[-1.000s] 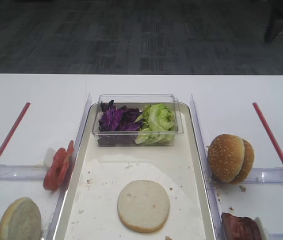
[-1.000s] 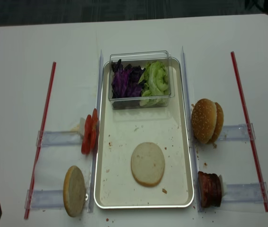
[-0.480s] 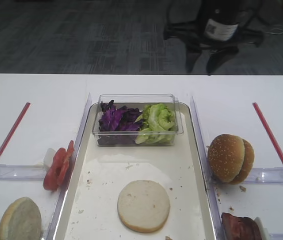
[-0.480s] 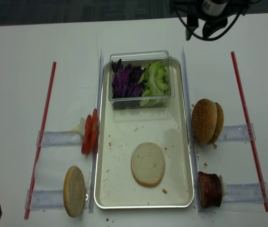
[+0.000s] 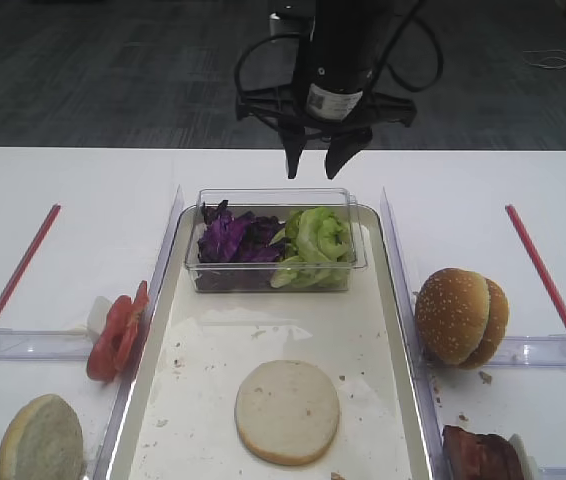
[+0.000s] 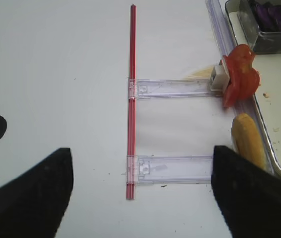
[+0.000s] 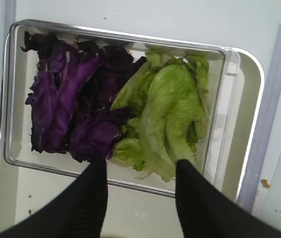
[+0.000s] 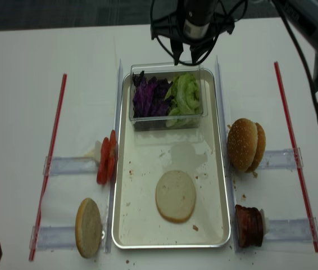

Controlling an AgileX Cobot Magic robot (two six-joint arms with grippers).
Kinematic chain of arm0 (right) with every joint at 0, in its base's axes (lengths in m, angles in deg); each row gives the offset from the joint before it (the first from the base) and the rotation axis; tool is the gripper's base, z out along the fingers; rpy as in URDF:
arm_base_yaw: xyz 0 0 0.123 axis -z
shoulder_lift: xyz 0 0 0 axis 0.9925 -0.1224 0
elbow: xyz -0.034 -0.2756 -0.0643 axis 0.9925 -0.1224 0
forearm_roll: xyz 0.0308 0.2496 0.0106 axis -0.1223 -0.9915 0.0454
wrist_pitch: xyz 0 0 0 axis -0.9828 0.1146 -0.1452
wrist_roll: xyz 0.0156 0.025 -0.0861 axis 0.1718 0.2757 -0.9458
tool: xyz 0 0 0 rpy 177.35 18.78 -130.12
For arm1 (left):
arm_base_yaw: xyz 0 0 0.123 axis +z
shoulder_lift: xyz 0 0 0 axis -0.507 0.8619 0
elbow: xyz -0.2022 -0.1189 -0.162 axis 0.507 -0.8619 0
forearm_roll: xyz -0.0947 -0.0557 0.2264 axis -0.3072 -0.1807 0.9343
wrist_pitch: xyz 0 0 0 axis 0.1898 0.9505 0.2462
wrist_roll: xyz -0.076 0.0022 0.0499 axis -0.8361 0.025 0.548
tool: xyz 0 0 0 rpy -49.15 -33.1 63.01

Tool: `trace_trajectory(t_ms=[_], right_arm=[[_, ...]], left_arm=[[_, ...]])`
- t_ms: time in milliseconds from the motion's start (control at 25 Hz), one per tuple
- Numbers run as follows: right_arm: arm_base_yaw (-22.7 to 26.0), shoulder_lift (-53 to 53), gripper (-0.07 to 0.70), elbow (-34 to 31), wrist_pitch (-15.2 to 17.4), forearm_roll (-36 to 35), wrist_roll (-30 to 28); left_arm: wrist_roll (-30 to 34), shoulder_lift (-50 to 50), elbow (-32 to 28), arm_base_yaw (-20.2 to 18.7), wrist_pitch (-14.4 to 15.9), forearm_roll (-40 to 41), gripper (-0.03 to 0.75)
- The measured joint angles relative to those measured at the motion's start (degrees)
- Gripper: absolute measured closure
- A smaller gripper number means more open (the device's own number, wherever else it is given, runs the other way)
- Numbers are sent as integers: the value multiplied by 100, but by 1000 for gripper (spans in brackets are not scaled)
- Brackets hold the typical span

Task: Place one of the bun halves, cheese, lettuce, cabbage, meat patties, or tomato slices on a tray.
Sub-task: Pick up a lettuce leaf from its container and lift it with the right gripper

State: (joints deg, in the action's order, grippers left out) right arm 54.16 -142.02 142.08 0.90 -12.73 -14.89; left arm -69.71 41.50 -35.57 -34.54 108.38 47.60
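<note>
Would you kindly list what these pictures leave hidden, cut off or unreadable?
- Dark reddish-brown meat patties: exterior high view, cut off by the bottom edge.
- Label print on the right gripper: both overhead views, too small to read.
- Purple cabbage and light-green lettuce: right wrist view, near parts masked by black fingers.
- Left gripper: left wrist view, finger bases beyond the frame, only blurred fingertips show.

I can't read any text from here; the small white label (image 5: 325, 101) on the black right gripper (image 5: 315, 165) carries a dark printed patch, too blurred to make out
</note>
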Motion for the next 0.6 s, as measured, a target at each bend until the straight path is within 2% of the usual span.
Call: trace_trajectory(t_ms=[480,600], right_arm=[[-102,-641,294,57,-16,-23,9],[-102,-761,294,59,-103,-13,12]], left_arm=[[0,0,0,0,0,0,177],[0,0,0,0,0,0,177]])
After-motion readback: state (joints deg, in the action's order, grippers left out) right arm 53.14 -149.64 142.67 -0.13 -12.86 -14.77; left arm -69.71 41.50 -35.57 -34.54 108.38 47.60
